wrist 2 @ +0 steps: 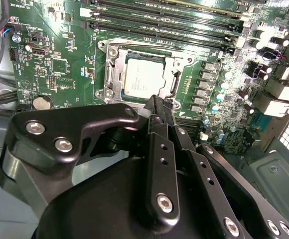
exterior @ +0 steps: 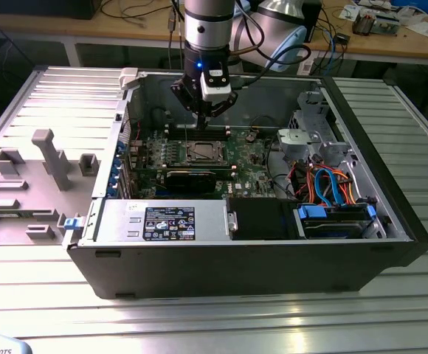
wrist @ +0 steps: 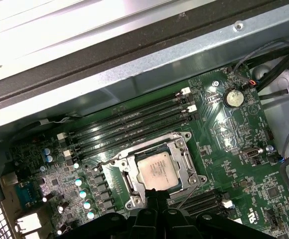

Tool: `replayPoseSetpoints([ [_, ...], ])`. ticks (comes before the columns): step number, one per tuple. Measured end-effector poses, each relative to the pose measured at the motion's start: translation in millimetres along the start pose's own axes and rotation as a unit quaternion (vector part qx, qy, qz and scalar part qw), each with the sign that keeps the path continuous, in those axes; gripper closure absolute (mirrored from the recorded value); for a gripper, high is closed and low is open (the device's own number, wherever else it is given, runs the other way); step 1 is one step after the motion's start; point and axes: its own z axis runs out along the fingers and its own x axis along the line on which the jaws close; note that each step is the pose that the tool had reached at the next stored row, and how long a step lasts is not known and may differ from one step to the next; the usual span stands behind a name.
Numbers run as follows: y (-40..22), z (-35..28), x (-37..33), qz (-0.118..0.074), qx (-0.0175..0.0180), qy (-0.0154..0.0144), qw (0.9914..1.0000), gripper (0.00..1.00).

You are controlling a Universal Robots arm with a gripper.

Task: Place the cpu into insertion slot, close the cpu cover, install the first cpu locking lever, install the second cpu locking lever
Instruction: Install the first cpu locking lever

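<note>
Over the middle of the board, inside the open case, my claw hangs just above the slot, nearer the case's back wall than its front edge. In both wrist views the claw's tips meet with nothing between them: closed and empty. The cpu lies flat in the slot, its pale top showing through the window of the cover, which lies down over it. I judge placing and covering done, so the lever work is in hand. A thin wire along the slot's edge, just beside my tips, looks like a lever; whether it is hooked I cannot tell. To do this well I should press on the wire alone, keep the tips off the cpu's top and the memory slots nearby, and sweep along the slot's edge rather than across it. Steady downward force should precede any sideways tuck.
</note>
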Motion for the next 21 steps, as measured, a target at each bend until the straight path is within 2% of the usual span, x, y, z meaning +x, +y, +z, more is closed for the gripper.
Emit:
replayPoseSetpoints([
  [6, 0.6, 0.0, 0.2, -0.003, 0.0, -0.0001, 1.0, 0.89],
  [11, 1.3, 0.0, 0.5, -0.018, 0.0, -0.0003, 0.99984, 0.89],
  [16, 1.6, 0.0, 0.6, -0.044, 0.0001, -0.0006, 0.99902, 0.89],
  [18, 1.7, 0.1, 0.7, -0.065, 0.0005, -0.0011, 0.99791, 0.89],
  [21, 1.6, 0.0, 0.7, -0.068, 0.0006, -0.0012, 0.99767, 0.89],
])
